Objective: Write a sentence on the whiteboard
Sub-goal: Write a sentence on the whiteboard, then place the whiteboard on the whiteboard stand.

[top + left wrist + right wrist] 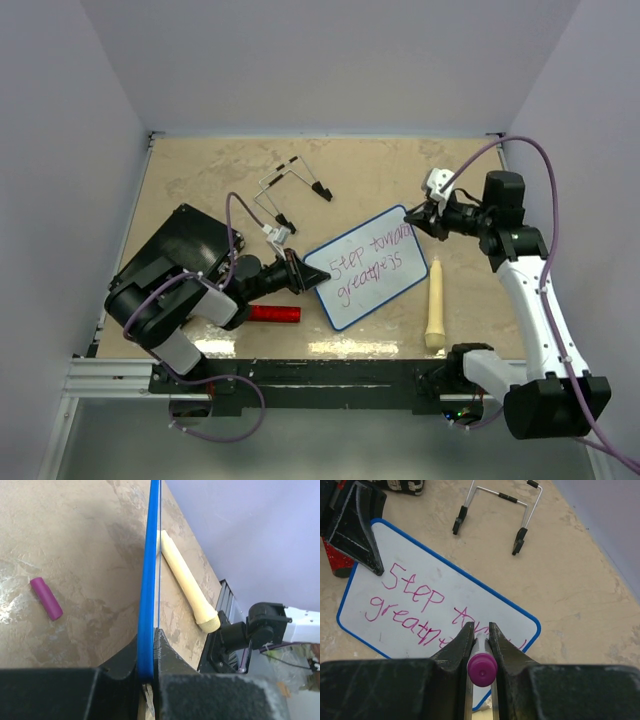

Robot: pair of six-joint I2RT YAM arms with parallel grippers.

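Note:
The whiteboard (372,268) is held slanted above the table's middle, white with a blue rim (149,575). The sentence (368,262) runs across it in two purple-pink lines, "Step toward" above "greatness" (400,612). My left gripper (308,274) is shut on the board's left corner, its jaws pinching the rim (148,642). My right gripper (420,214) is shut on a marker (482,669) with a purple end. It hovers over the right end of the top line (481,629). The marker's tip is hidden behind the fingers.
A cream stick (435,305) lies right of the board, also in the left wrist view (184,582). A purple cap (46,598) rests on the table. A red object (272,313), a black slab (168,255) and a wire stand (290,190) sit at the left and back.

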